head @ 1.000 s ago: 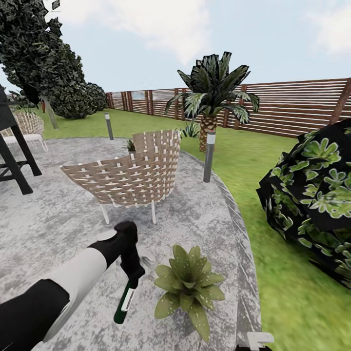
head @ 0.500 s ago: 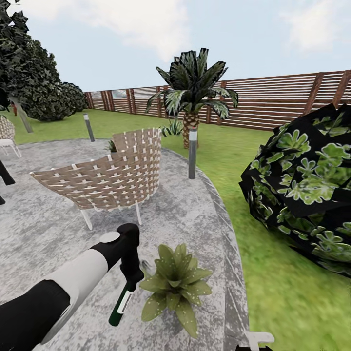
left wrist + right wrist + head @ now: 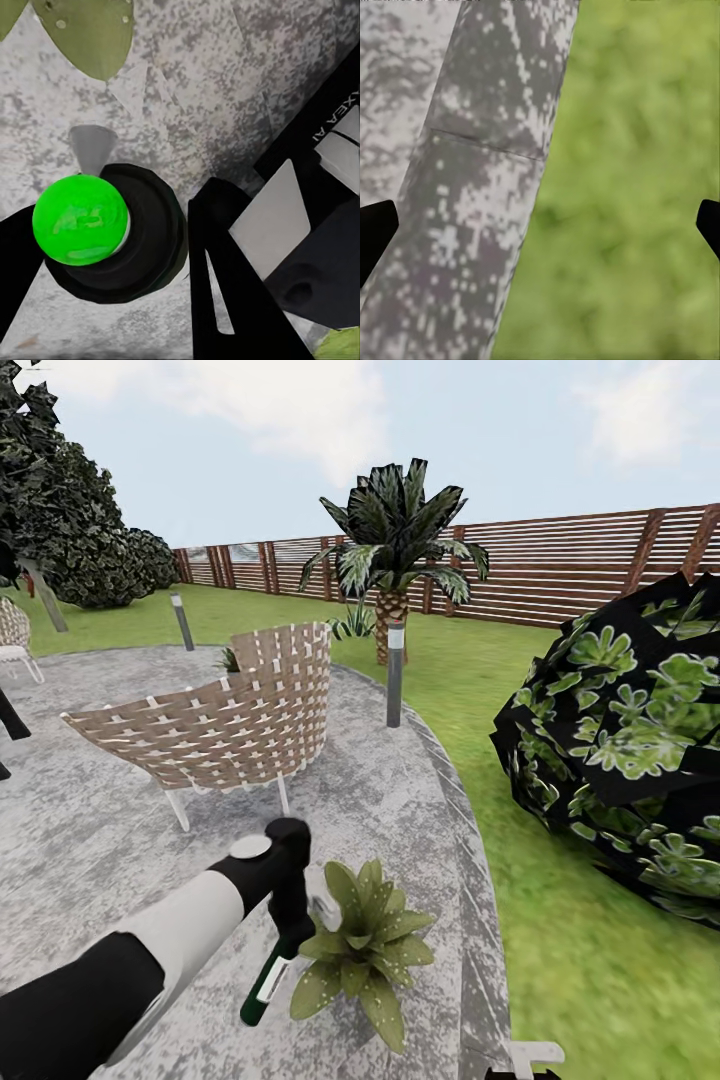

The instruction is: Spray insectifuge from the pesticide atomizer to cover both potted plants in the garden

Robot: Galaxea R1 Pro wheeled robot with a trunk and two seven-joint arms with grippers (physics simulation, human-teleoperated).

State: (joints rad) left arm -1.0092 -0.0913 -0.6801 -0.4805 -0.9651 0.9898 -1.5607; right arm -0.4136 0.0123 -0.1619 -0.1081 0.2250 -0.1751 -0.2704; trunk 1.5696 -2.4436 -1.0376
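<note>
The left pincer (image 3: 290, 935) pinches the dark-green spray bottle (image 3: 264, 985), held tilted just beside a speckled potted plant (image 3: 365, 950) on the stone patio (image 3: 420, 800). The right pincer (image 3: 540, 225) hangs spread wide over the patio edge and lawn (image 3: 637, 187).

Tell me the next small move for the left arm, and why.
Probably hold the left tool beside the plant and start spraying. The atomizer is clamped in that tool, hanging bottom-down right next to the leaves, and the left wrist view shows its grey nozzle with a leaf just beyond it. A small tilt toward the rosette may help coverage.
</note>
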